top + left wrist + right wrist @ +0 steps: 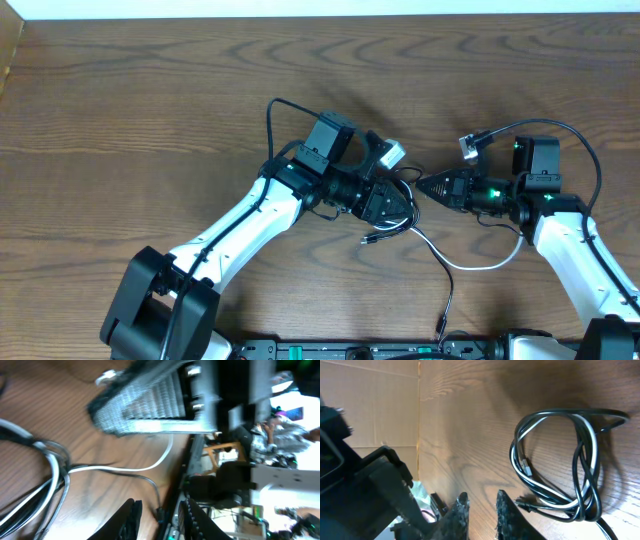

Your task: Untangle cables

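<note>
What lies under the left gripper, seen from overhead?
Loops of the thin black and white cables stick out from under the left gripper; how the covered part lies cannot be seen.

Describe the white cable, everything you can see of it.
The white cable is a thin, smooth, flexible cord that looks plastic-coated. Part of it is looped together with the black cable in a loose coil lying flat on the wooden table. The rest trails out of the coil in a slack, shallow curve across the wood. Its plug ends cannot be made out.
</note>
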You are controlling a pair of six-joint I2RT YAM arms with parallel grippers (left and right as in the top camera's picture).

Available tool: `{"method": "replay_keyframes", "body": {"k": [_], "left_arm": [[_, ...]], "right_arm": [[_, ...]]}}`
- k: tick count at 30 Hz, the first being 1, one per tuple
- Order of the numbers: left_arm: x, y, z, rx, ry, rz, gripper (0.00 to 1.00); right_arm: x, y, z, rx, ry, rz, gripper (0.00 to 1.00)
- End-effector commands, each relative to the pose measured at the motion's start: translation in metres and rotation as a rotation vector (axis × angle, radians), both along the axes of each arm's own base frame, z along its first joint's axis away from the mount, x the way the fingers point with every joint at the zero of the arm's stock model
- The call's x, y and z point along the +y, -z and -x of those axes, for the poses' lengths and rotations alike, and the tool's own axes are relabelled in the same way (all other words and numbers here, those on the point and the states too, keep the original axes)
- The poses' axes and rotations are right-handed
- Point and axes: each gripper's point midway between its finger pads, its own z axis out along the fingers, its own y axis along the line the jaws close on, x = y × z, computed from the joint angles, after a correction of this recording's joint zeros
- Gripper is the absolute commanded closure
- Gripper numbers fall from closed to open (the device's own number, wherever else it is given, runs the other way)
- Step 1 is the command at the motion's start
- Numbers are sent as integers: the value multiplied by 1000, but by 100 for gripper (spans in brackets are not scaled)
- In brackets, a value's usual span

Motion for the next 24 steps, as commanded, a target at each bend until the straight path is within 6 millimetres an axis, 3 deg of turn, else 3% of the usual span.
{"method": "replay_keyframes", "body": {"k": [1, 2, 3, 6, 9, 12, 19, 24], "left_arm": [[16, 33, -21, -44, -140, -191, 70], [22, 41, -26, -44, -182, -242, 70], [40, 59, -38, -41, -300, -378, 70], [67, 78, -50, -33, -438, -539, 70], [75, 89, -51, -30, -458, -598, 70], [65, 95, -44, 25, -427, -565, 70], [18, 113, -24, 28, -292, -487, 70], [5, 124, -14, -3, -254, -509, 70]], "right_arm": [[-1, 8, 0, 19, 10, 35, 78], [-2, 10, 0, 25, 16, 44, 77], [-8, 17, -1, 34, 39, 89, 73], [-19, 31, -2, 58, 84, 180, 72], [-24, 40, -1, 68, 95, 237, 73], [-27, 47, -1, 55, 93, 305, 73], [-38, 75, 2, 88, 118, 497, 83], [-43, 98, 8, 156, 111, 544, 87]]}}
